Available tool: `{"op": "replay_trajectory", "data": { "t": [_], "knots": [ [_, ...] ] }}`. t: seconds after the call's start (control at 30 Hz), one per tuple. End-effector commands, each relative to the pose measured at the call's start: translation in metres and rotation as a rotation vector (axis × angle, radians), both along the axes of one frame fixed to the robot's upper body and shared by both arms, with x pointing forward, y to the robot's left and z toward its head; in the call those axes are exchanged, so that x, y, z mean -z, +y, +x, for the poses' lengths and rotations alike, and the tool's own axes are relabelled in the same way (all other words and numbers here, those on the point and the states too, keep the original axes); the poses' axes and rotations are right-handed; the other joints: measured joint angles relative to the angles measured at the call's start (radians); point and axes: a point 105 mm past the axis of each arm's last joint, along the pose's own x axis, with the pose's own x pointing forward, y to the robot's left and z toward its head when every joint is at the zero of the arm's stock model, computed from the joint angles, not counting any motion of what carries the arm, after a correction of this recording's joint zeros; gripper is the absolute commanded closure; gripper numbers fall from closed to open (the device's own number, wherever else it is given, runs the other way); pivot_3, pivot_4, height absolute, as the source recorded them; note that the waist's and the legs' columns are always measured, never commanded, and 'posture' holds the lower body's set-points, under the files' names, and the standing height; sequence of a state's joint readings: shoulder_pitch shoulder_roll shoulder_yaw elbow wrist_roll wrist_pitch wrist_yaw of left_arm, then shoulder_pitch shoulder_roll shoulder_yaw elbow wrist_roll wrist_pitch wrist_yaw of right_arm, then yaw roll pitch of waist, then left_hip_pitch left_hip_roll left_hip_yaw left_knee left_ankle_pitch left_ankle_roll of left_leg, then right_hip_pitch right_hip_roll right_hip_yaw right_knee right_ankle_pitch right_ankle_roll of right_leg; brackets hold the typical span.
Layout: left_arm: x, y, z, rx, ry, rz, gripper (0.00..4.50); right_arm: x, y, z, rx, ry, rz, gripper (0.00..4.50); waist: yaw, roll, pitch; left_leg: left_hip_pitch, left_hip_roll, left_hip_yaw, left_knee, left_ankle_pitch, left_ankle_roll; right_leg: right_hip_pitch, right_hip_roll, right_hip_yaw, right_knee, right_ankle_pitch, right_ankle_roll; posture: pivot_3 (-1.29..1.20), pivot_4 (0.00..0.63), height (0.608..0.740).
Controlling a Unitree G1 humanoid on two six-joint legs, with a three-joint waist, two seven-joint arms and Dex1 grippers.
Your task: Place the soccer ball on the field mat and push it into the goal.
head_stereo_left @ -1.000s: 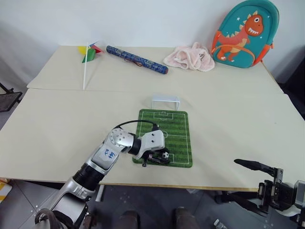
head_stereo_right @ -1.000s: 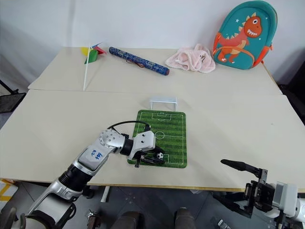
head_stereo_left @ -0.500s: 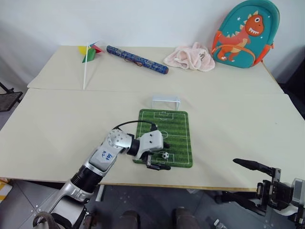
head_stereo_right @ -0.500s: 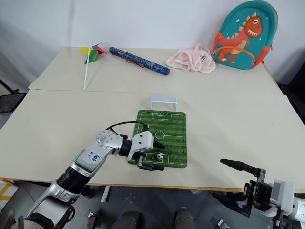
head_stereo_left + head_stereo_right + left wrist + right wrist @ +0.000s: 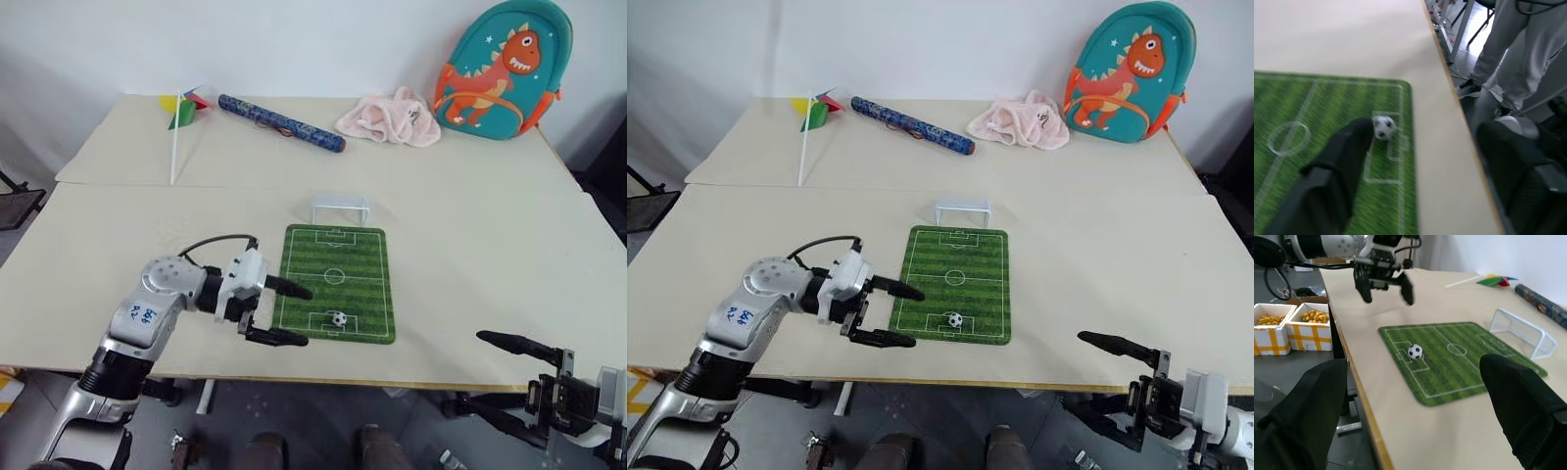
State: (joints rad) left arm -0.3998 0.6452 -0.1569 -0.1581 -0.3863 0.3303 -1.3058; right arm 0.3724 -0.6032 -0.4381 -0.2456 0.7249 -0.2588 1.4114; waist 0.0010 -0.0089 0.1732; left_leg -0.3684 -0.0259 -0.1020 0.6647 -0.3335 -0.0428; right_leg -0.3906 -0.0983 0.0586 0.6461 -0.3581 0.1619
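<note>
Left gripper (image 5: 292, 313) withdrawn, soccer ball (image 5: 338, 318) on field mat (image 5: 353, 264)

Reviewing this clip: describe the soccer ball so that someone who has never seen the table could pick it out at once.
Find the green field mat near the front middle of the table. On its near end, inside the small white-lined box nearest the table's front edge, sits the soccer ball. It is tiny, round, white with black patches, and the only loose thing on the mat.
</note>
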Motion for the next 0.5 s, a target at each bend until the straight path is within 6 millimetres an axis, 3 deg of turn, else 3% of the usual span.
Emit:
{"op": "replay_trajectory", "data": {
  "t": [0.03, 0.13, 0.27, 0.5],
  "knots": [
    [0.024, -0.023, -0.033, 0.048, 0.021, -0.005, 2.06, -0.001, -0.008, 0.000, 0.020, -0.010, -0.014, 0.00, 0.000, 0.002, -0.001, 0.000, 0.001, 0.000, -0.001, -0.001, 0.001, 0.000, -0.001, 0.000, -0.001, 0.000, 0.000, 0.00, 0.150, 0.740],
    [0.030, -0.037, -0.033, 0.016, 0.030, -0.040, 2.94, 0.001, -0.009, -0.002, 0.023, 0.007, -0.012, 0.00, 0.012, 0.001, 0.000, -0.001, 0.001, 0.000, -0.001, -0.001, 0.002, 0.000, 0.000, -0.001, -0.002, 0.000, 0.000, 0.00, 0.150, 0.740],
    [0.035, -0.044, -0.005, -0.109, -0.029, -0.037, 4.19, 0.001, -0.008, -0.001, 0.024, 0.011, -0.005, 0.00, 0.023, 0.001, 0.000, 0.001, -0.003, 0.001, 0.001, 0.000, 0.001, 0.001, 0.000, 0.000, -0.001, 0.001, 0.001, 0.00, 0.150, 0.740],
    [0.038, -0.056, 0.002, -0.090, -0.019, -0.049, 4.19, 0.005, -0.012, -0.001, 0.063, 0.022, 0.005, 0.00, 0.020, 0.001, -0.001, 0.000, -0.004, 0.001, -0.001, 0.000, 0.001, 0.000, 0.001, 0.000, -0.001, 0.001, 0.001, 0.00, 0.150, 0.740]
  ]
}}
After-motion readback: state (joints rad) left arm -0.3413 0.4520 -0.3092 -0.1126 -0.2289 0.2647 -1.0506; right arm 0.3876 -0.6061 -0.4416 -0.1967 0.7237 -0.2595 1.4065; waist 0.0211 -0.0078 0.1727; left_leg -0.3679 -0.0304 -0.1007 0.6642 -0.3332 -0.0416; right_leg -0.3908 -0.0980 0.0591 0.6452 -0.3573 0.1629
